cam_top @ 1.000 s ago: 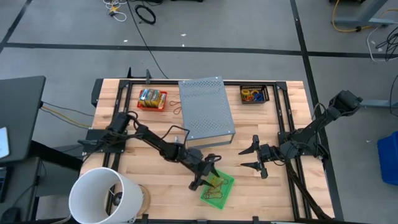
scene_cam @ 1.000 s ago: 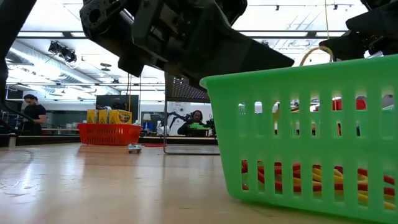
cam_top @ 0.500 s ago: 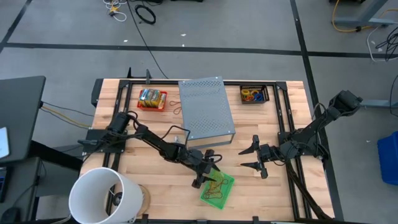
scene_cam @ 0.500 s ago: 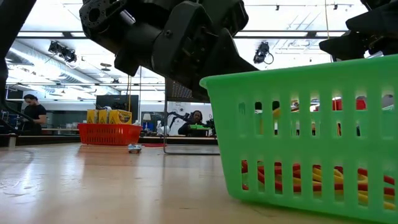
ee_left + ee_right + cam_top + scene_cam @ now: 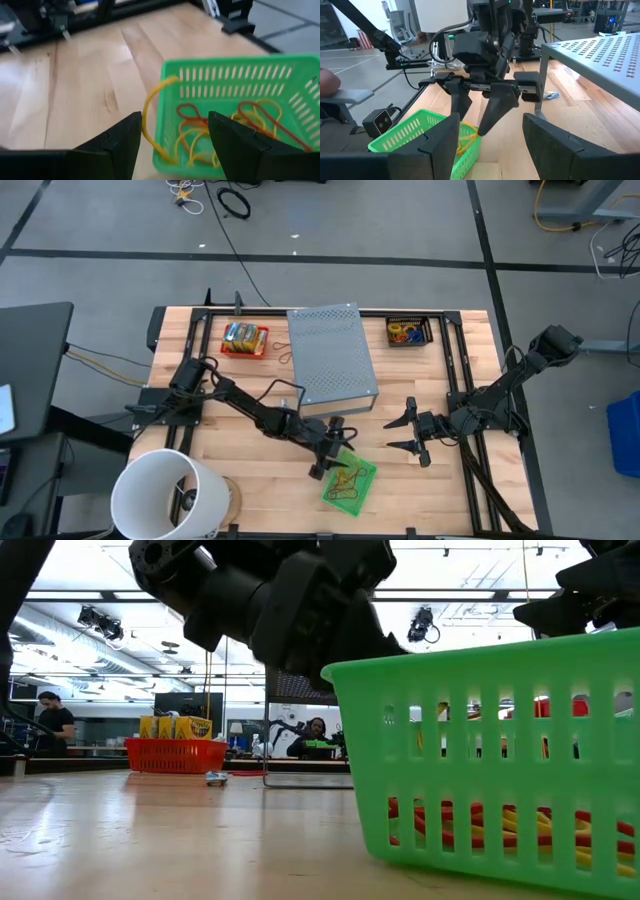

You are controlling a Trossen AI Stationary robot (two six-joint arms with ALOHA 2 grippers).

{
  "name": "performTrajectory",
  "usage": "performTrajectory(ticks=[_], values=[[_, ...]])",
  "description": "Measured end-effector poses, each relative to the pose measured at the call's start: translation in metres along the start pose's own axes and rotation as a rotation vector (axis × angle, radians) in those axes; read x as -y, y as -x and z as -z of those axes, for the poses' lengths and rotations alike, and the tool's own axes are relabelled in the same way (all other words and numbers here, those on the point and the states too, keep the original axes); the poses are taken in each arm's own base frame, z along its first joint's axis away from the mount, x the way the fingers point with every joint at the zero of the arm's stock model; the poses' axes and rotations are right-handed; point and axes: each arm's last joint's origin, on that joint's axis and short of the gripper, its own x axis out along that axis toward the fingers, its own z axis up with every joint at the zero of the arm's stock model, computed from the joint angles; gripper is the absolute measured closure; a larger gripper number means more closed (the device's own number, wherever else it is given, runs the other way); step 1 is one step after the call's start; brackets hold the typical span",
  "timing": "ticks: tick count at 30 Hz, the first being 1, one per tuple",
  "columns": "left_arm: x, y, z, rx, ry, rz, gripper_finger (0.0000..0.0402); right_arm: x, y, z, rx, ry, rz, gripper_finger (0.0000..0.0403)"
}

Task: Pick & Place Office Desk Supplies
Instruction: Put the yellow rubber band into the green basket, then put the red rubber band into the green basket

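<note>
I count two arms, each with one gripper: left gripper (image 5: 331, 450), right gripper (image 5: 404, 433). Baskets: three, namely one green basket (image 5: 350, 483), one red basket (image 5: 245, 339) and one dark basket (image 5: 409, 332). One grey perforated box (image 5: 331, 358). One white bucket (image 5: 165, 494). The rubber bands (image 5: 220, 127) overlap; I cannot count them.

Left arm stretched low from the left edge toward the front middle of the bench, elbow bent, wrist angled down. Left pincer (image 5: 331, 451) has fingers (image 5: 122, 142) spread apart, nothing clamped between them. Right arm folded at the right side, forearm level, right pincer (image 5: 407, 432) pointing left, fingers (image 5: 440, 140) spread wide, empty, hovering.
</note>
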Motion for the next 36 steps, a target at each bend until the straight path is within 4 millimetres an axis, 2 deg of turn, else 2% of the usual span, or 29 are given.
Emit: performTrajectory(ticks=[8, 14, 22, 28, 36], values=[[0.000, 0.000, 0.008, -0.089, -0.006, -0.014, 0.0168, 0.000, 0.000, 0.000, 0.000, 0.001, 0.001, 0.0177], [-0.001, 0.000, 0.005, -0.090, -0.031, -0.056, 0.0168, 0.000, 0.000, 0.000, 0.000, 0.001, 0.001, 0.0177], [0.009, -0.004, -0.022, -0.028, -0.097, -0.021, 0.0168, 0.000, 0.000, 0.000, -0.001, 0.001, 0.000, 0.0177], [0.021, -0.007, -0.043, -0.075, -0.149, -0.001, 0.0168, 0.000, 0.000, 0.000, -0.003, -0.039, 0.001, 0.0177], [0.028, -0.004, -0.056, -0.104, -0.202, -0.053, 0.0168, -0.001, -0.003, 0.008, -0.044, -0.098, 0.009, 0.0177]])
